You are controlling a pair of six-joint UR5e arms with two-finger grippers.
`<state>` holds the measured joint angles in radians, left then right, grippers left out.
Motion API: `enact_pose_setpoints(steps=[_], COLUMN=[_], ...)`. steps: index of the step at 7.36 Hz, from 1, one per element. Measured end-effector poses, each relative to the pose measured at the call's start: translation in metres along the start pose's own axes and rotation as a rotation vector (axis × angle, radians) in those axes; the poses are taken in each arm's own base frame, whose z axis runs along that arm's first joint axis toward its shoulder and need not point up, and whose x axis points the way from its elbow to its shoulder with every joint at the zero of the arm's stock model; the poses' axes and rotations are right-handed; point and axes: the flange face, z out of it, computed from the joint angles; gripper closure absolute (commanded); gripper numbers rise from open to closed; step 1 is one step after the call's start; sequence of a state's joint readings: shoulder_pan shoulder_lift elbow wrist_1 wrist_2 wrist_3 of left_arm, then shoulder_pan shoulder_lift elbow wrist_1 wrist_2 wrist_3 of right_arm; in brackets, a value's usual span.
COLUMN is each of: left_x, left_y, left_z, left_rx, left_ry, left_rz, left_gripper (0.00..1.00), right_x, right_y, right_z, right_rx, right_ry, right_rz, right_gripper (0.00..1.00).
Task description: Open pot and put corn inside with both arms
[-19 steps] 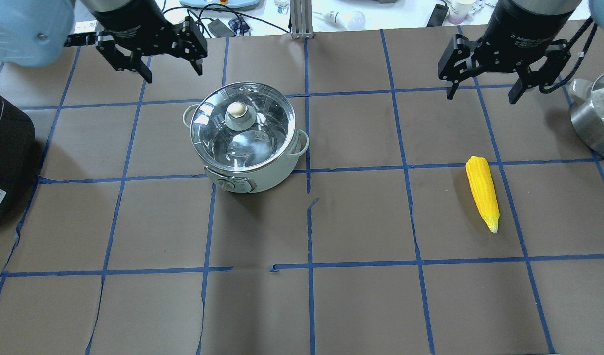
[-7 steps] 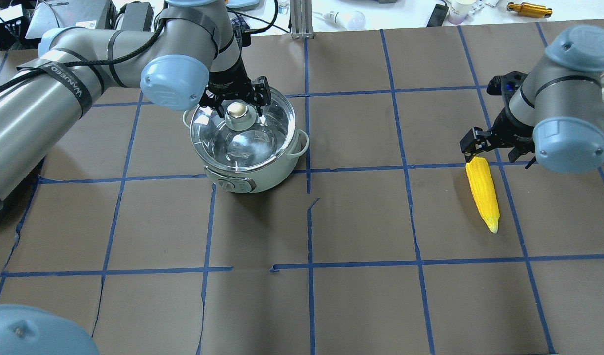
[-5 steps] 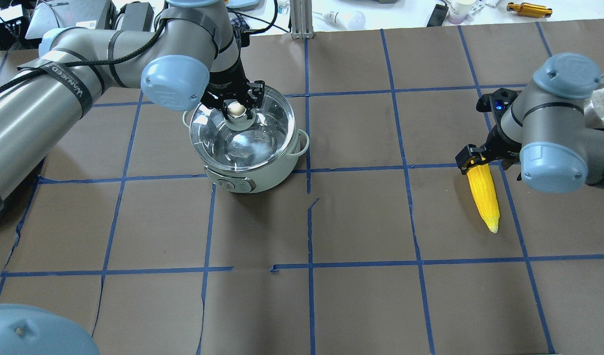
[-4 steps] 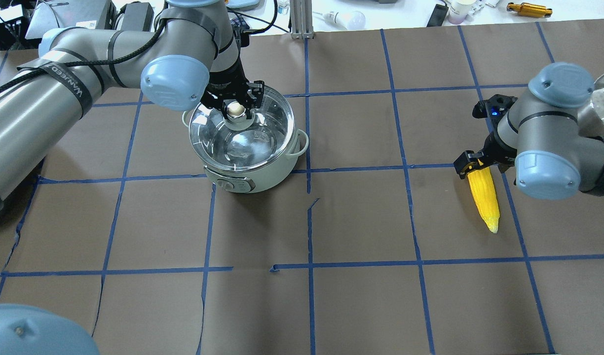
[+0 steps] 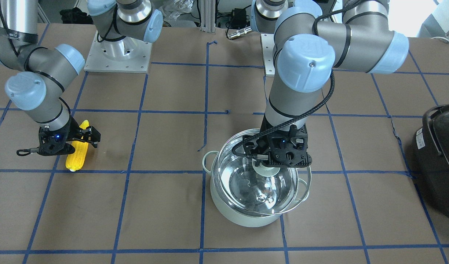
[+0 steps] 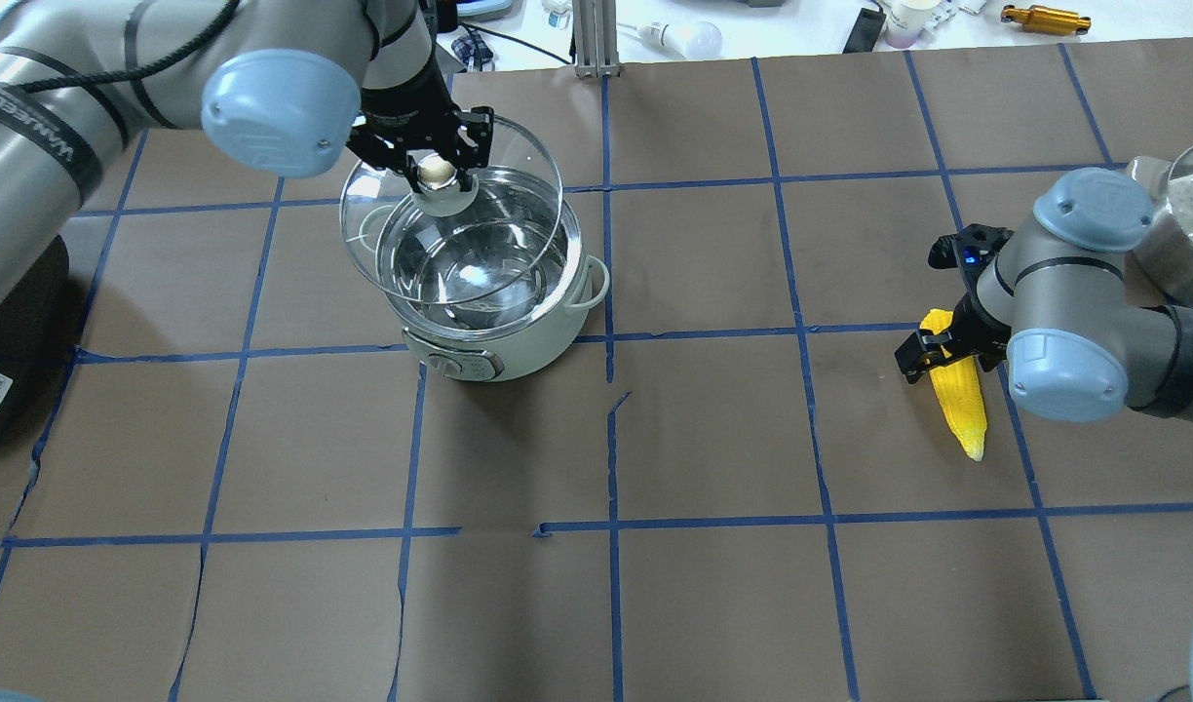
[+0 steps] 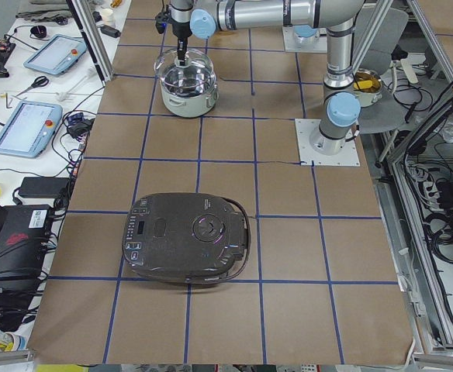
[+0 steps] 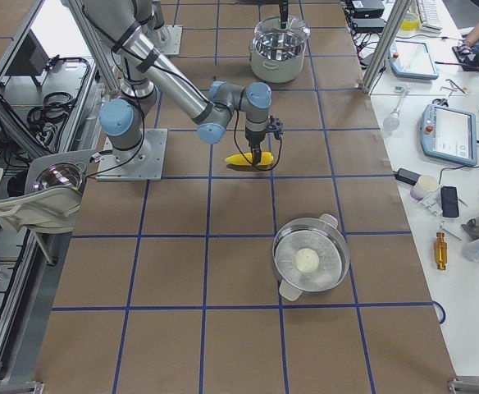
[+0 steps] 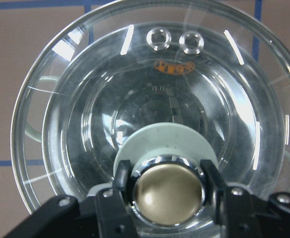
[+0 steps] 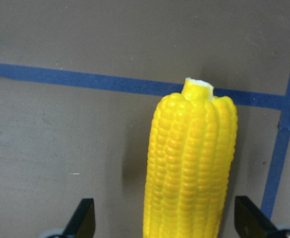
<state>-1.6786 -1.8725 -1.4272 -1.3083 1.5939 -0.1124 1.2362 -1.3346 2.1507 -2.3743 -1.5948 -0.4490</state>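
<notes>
The pale mint-white pot [image 6: 489,351] stands left of the table's middle; it also shows in the front view [image 5: 243,216]. My left gripper [image 6: 437,171] is shut on the metallic knob [image 9: 167,191] of the glass lid [image 6: 509,175]. It holds the lid about level, above the pot and shifted toward the back left. The yellow corn [image 6: 959,409] lies on the table at the right. My right gripper [image 6: 947,351] is open and low over the corn's thick end. In the right wrist view its fingers [image 10: 83,218] stand on either side of the corn [image 10: 192,163], with gaps.
A large black appliance [image 6: 2,341] sits at the left edge. A steel steamer pan [image 6: 1181,244] holding a white ball stands at the right edge, behind the right arm. Blue tape lines grid the brown table.
The left gripper came down, shut on the lid knob and lifted the lid up and toward the back left. The right gripper came down over the corn's thick end.
</notes>
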Motion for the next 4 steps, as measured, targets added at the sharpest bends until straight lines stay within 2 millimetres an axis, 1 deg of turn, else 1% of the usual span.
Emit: enact_pose_setpoints(steps=[1,2,3,4], left_x=[-0.049,-0.109,-0.175,-0.231], left_y=[-0.009,-0.016,-0.018,-0.013], left_z=[-0.008,-0.005,0.012,0.036], left_rx=[-0.004,-0.018,-0.039,-0.041], left_ry=[-0.013,-0.026,-0.029,-0.032], left_rz=[-0.016,-0.023,-0.039,-0.057], left_gripper=[0.95,0.96,0.96,0.98], right_x=[0.002,0.007,0.012,0.017], right_y=[0.0,0.001,0.001,-0.003], right_z=[0.004,0.008,0.009,0.004], right_rx=[-0.008,-0.016,-0.017,-0.005], right_ry=[-0.003,-0.006,-0.006,-0.001], right_rz=[0.004,0.014,0.027,0.037], right_gripper=[1.0,1.0,1.0,1.0])
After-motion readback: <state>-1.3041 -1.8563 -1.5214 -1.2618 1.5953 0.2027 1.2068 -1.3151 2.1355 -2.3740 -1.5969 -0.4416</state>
